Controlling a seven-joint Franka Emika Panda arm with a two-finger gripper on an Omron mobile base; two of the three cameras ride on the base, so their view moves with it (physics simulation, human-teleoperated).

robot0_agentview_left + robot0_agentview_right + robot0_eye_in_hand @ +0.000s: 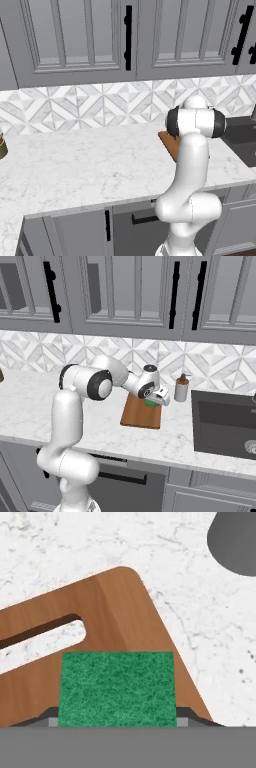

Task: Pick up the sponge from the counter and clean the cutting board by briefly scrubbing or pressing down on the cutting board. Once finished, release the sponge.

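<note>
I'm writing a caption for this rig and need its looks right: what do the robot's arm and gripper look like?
The arm is glossy white, built of thick rounded tube segments with bulbous elbows. Its joints carry dark grey to black round caps and bands, the large ones at the elbow. No cables or markings show. The gripper is a small pale block at the wrist; in the hand view, its finger tips look dark grey.

cutting board (pixel 170 143): mostly behind arm | sponge (pixel 117 688): lower edge cut off, covers claw tips
</note>
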